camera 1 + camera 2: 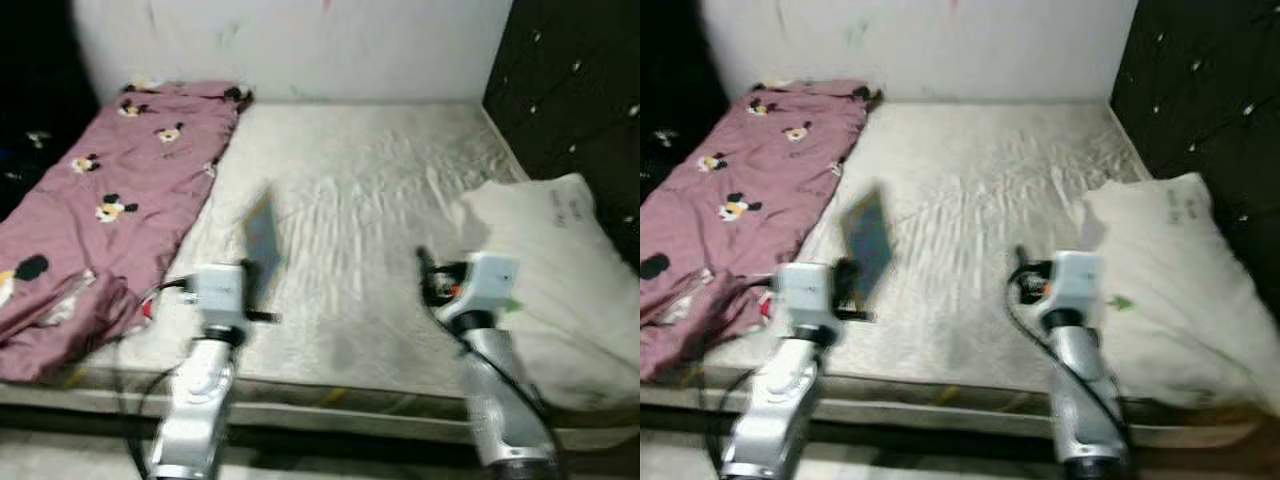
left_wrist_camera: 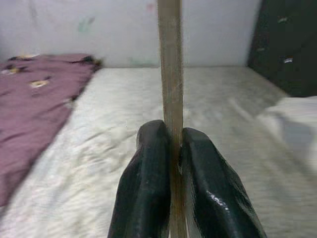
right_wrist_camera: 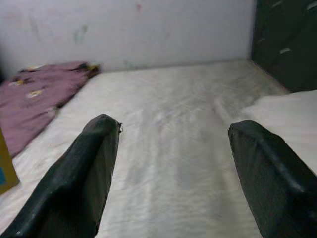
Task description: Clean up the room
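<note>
Two black fingers of the left gripper (image 2: pixel 173 148) pinch a thin flat card (image 1: pixel 262 235) edge-on, upright above the mattress (image 1: pixel 370 230). Keeping that pinch firm while carrying it off the bed seems wise. The right gripper (image 3: pixel 173 148) hovers spread wide, empty, just beside the pillow (image 1: pixel 560 260), both forearms extended forward.

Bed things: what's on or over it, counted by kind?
Blanket: 1
Pillow: 1
Flat card, pinched upright in the left gripper: 1
Grippers: 2, the right gripper open and holding nothing
Total: 5
</note>
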`<state>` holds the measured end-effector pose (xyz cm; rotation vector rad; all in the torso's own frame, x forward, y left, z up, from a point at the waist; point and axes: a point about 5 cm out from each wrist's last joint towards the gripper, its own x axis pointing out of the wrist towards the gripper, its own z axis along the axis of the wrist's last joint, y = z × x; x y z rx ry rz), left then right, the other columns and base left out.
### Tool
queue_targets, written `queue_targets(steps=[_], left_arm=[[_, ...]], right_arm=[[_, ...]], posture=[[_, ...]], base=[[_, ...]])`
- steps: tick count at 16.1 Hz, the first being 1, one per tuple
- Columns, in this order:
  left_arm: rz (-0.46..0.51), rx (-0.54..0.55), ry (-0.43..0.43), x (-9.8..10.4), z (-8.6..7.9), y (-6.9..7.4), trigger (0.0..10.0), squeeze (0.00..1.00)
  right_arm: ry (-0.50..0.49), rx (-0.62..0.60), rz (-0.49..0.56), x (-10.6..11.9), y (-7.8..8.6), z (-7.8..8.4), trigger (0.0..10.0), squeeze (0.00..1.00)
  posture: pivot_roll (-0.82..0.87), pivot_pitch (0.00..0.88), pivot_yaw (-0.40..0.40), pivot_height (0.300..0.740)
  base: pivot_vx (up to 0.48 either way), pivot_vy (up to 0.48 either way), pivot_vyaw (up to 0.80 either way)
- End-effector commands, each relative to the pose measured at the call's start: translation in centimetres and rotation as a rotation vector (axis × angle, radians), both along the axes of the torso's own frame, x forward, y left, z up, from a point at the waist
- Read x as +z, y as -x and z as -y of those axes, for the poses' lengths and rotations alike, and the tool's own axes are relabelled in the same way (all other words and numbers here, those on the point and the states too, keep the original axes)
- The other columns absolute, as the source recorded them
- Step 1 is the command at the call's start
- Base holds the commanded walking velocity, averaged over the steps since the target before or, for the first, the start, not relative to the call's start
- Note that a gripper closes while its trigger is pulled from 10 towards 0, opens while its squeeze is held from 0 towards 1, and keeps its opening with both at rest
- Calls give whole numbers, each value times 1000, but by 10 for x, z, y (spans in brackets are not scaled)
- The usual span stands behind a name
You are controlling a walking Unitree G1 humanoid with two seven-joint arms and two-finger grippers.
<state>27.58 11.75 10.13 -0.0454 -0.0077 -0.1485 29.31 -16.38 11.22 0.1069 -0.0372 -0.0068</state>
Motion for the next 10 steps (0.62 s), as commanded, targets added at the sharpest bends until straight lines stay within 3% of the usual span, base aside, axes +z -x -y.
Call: queue_targets(steps=[1, 6, 10], left_arm=[[50, 31, -15, 10, -11, -3, 10000, 0], [51, 26, -14, 10, -9, -3, 10000, 0], [41, 19, 20, 9, -8, -3, 10000, 0]], right_arm=[[-12, 34, 40, 10, -3, -12, 10000, 0], [7, 40, 53, 12, -4, -13, 10000, 0], [7, 39, 51, 11, -2, -13, 10000, 0]], posture=[[-4, 0, 53, 740], [-5, 0, 54, 740], [-8, 0, 57, 740]], base=[[0, -360, 0], [0, -341, 0], [0, 0, 0]])
